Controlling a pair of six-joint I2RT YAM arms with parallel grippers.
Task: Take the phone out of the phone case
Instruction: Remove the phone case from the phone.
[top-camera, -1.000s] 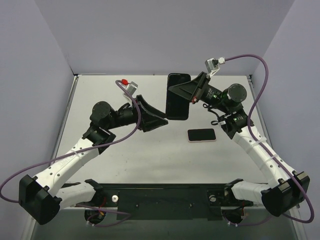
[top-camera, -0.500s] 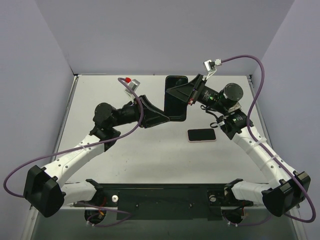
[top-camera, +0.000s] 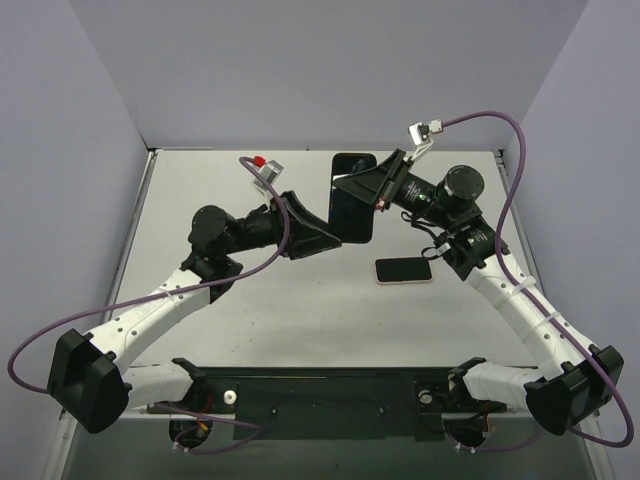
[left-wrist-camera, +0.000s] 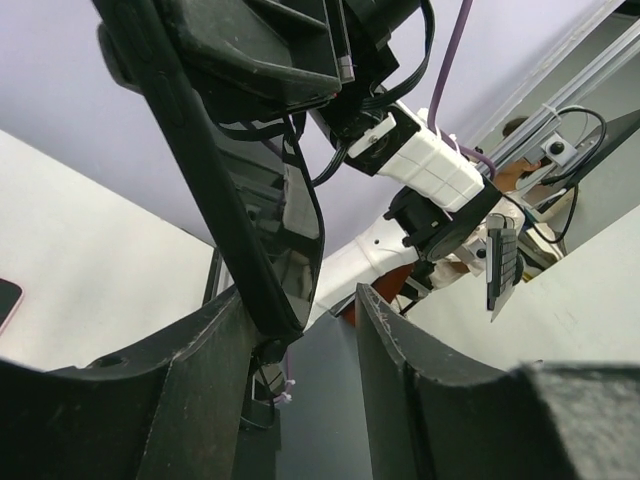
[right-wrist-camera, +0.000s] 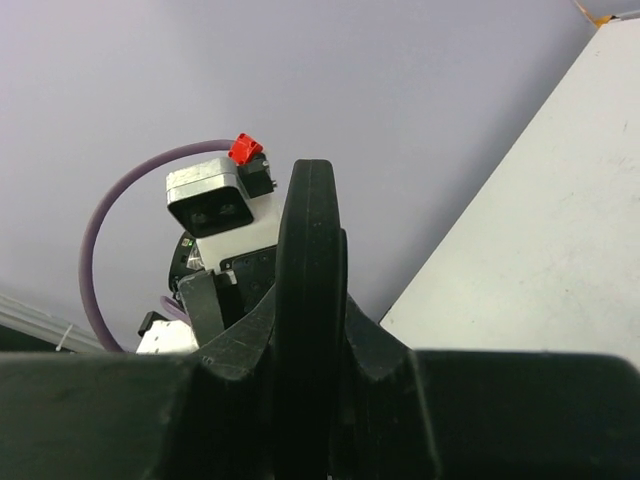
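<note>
A black phone case (top-camera: 352, 200) with the dark phone (left-wrist-camera: 300, 215) in it hangs upright above the table's far middle. My right gripper (top-camera: 342, 181) is shut on its upper part; in the right wrist view the case's thin edge (right-wrist-camera: 310, 230) stands pinched between the two fingers (right-wrist-camera: 240, 340). My left gripper (top-camera: 338, 236) reaches in from the left at the case's lower end. In the left wrist view the case's bottom corner (left-wrist-camera: 283, 325) rests against the left finger (left-wrist-camera: 215, 360), and a gap stays between it and the other finger, so the left gripper (left-wrist-camera: 312, 312) is open.
A second phone with a pink rim (top-camera: 403, 270) lies flat, screen up, on the white table (top-camera: 250, 320) under the right arm. Purple cables (top-camera: 515, 190) loop off both wrists. Grey walls close the back and sides.
My left arm has kept its jaws at the case's lower end, and the jaws have narrowed. The right gripper and the case have sunk slightly.
</note>
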